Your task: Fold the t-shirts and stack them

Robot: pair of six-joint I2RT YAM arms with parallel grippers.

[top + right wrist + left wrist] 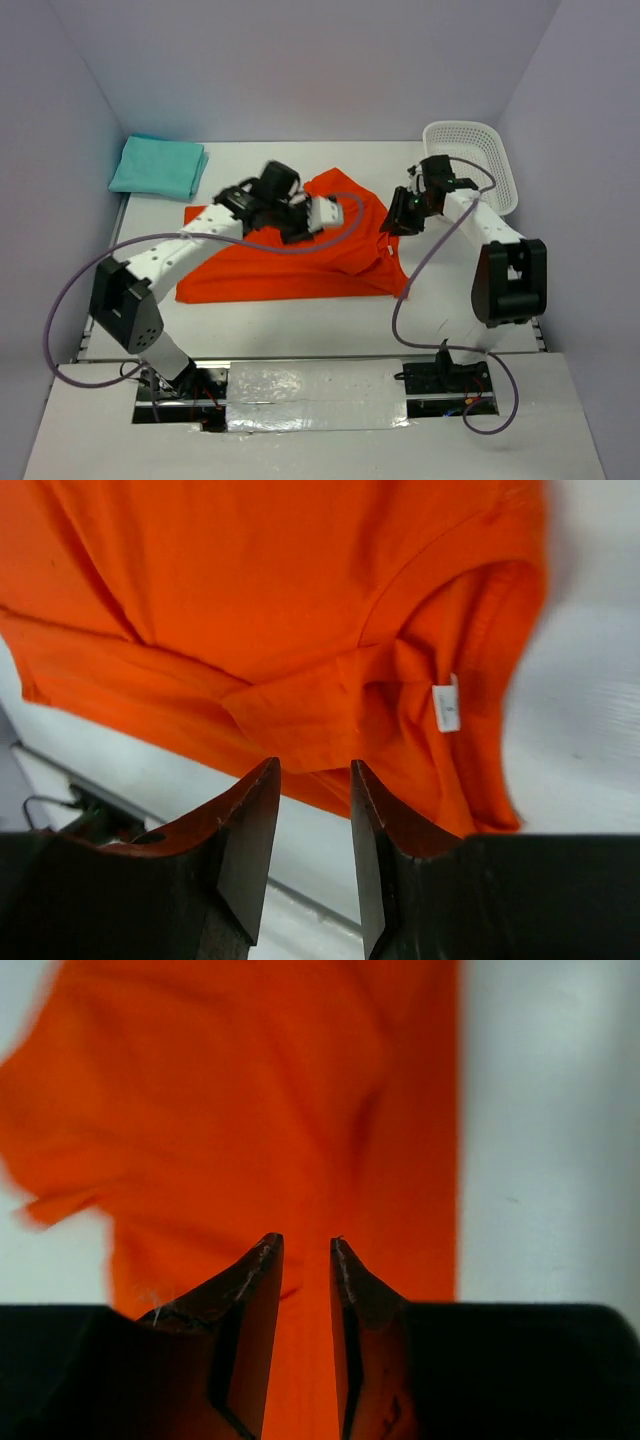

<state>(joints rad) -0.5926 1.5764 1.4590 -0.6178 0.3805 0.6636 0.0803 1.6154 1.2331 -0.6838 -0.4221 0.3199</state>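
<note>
Across the white table [300, 335] the orange t-shirt [290, 268] is spread, bunched at the collar, with left gripper [305, 1244] and right gripper [315, 768] held slightly apart and empty above it; a crooked fold could be caused by that bunching.

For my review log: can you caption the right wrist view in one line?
Right gripper, slightly open, above the collar and white tag of the orange t-shirt on the white table.

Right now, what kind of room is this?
Probably a robot lab booth: plain walls box in a white table, two arms are bolted to it, and cables trail by its taped edge.
</note>
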